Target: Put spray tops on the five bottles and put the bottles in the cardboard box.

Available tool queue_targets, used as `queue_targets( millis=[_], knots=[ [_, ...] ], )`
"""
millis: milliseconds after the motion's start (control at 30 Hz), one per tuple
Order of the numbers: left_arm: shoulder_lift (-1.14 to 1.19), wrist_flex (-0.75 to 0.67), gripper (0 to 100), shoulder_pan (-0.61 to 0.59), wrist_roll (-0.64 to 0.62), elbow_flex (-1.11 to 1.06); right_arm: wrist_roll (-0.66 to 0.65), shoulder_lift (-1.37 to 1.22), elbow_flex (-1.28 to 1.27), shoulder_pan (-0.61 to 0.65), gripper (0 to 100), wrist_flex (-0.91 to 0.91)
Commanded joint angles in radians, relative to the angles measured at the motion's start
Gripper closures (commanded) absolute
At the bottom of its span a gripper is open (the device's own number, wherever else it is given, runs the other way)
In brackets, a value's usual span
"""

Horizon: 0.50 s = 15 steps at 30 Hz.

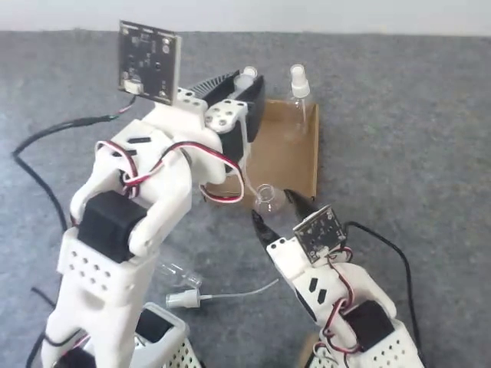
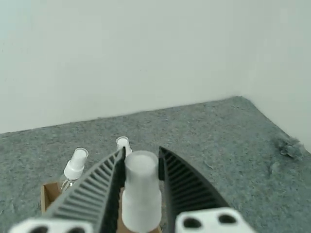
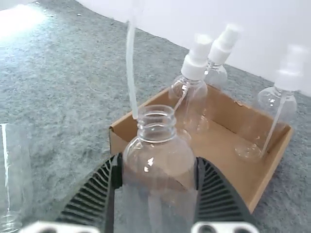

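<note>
Note the open bottle (image 3: 156, 131), pinched upright by the right gripper (image 3: 156, 167) just beside the cardboard box (image 3: 272, 165): held steady, probably to serve as a fixed target. Note the spray top (image 2: 142, 189), clamped in the left gripper (image 2: 141, 153) and raised high, likely to let the thin tube (image 3: 131, 73) hang straight. Check the tube tip at the neck rim; inside or merely touching, cannot tell. Count three capped bottles (image 3: 190, 97) standing in the box. Find a bare bottle (image 1: 180, 272) and a loose top (image 1: 184, 300) lying on the mat (image 1: 399, 115) near the left arm's base.
</note>
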<state>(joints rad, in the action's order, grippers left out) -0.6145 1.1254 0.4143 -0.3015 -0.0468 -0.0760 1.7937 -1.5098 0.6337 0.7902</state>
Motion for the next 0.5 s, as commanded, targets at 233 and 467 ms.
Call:
queue_targets(
  millis=[233, 467],
  knots=[
    [-0.123, -0.029, 99, 0.009, -0.009, 0.013, -0.018, 0.022, 0.011, 0.038, 99.1, -0.005],
    [-0.164, -0.118, 99, 0.008, -0.005, -0.11, -0.018, 0.022, 0.011, 0.038, 99.1, -0.004]
  ],
)
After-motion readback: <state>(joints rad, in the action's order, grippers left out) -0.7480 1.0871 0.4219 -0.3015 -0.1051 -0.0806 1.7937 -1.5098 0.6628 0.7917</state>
